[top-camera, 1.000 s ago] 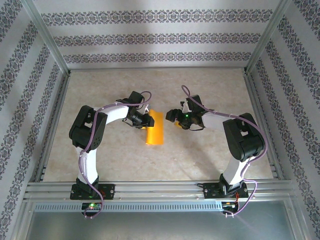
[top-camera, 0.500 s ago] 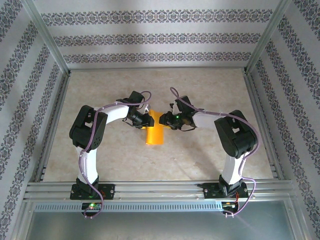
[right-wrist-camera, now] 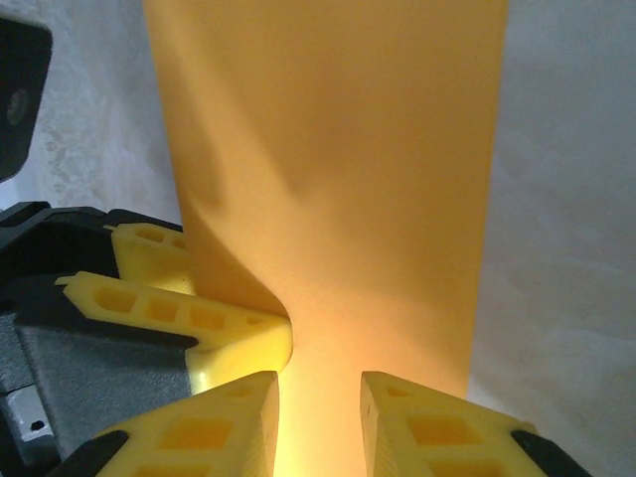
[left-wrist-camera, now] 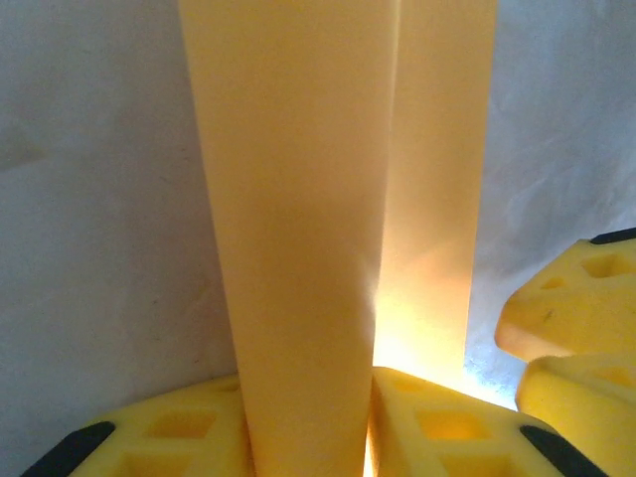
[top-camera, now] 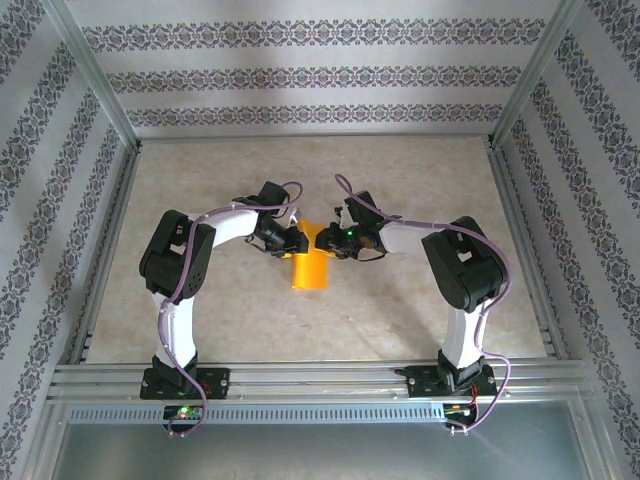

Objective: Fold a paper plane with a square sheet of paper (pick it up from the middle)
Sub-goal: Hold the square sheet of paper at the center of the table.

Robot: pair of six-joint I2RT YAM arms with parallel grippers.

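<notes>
Plainly, what mattered for us was how the square sheet of paper lay against the two sets of fingers. It was already folded to a narrow orange strip. In the top view its long axis ran through the gap between the arms back toward their bases, tilted slightly. Its middle sat between the grips and its near end hung free, over or on the counter; we could not tell which. The left fingers came at the middle from the left and pinched it, the strip running straight out from between them in the left wrist view. The right fingers came from the opposite side, almost nose to nose with the left pair, and stood close together with the sheet running into the slim gap. We could not tell whether they truly gripped it or only straddled it. Neither arm was nearer; they faced each other from opposite long edges. We judged that the coming fold would turn on this facing hold across the strip's width, with its length left loose. The counter was pale and mottled like stone. Patterned wallpaper walls stood on three sides, and metal rails ran along the front.
</notes>
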